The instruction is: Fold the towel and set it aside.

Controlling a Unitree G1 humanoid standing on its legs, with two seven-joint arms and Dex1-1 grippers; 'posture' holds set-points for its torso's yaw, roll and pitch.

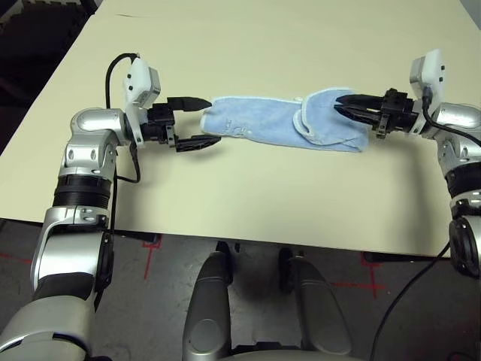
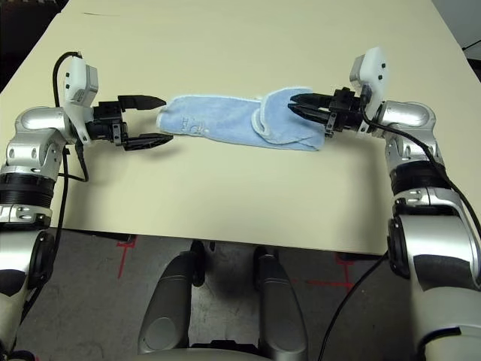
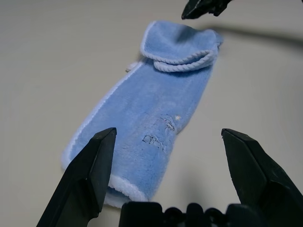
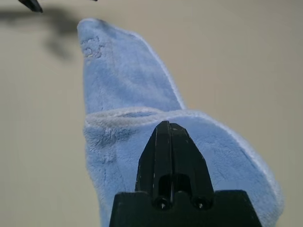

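towel (image 1: 282, 124): lying long and narrow mid-table (image 1: 248, 45), right end flapped back over itself | left gripper (image 1: 197, 122): fingers wide apart at towel's 9 o'clock end, not gripping | right gripper (image 1: 344, 105): fingers pressed together over the folded 3 o'clock end; can't tell if any cloth is pinched

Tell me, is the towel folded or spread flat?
Folded: the towel lies as a narrow strip on the table, one end lapped over under the right gripper.
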